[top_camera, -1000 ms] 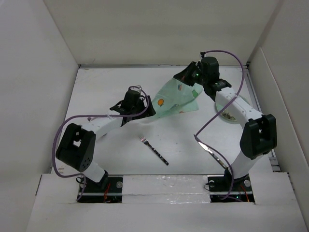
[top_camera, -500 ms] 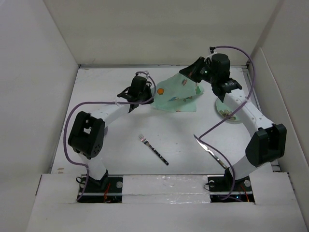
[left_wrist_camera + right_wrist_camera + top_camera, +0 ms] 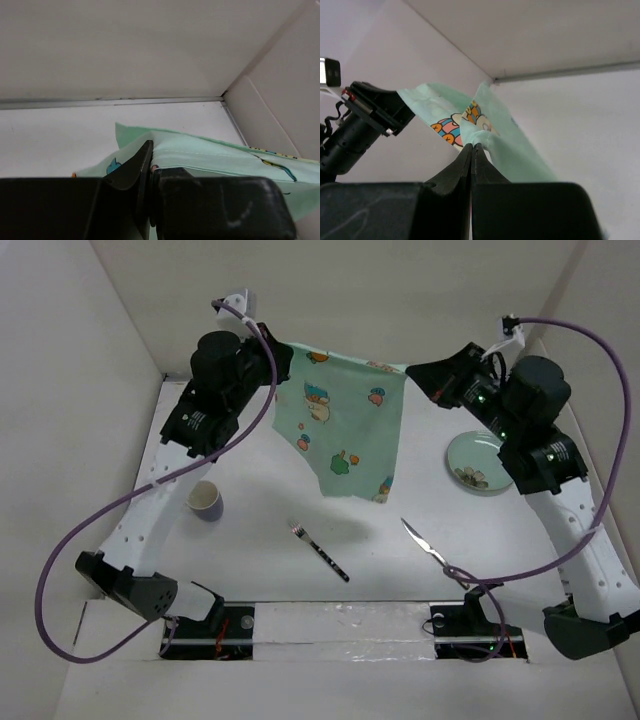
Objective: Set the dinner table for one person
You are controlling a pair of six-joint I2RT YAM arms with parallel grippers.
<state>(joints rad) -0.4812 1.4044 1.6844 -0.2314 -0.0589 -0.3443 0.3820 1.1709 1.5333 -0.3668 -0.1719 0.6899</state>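
Both arms have swung up and apart since a second ago, lifting the mint-green cartoon-print placemat [image 3: 345, 425] clear of the tabletop [image 3: 250, 550], so the cloth hangs spread between them. The left jaws are clamped tight on one upper corner and the right jaws are pinched closed on the other. Below, the white tabletop carries a cup [image 3: 205, 502] at the left, a fork [image 3: 320, 551] and a knife [image 3: 432, 549] nearer the front, and a pale green plate [image 3: 478, 462] at the right.
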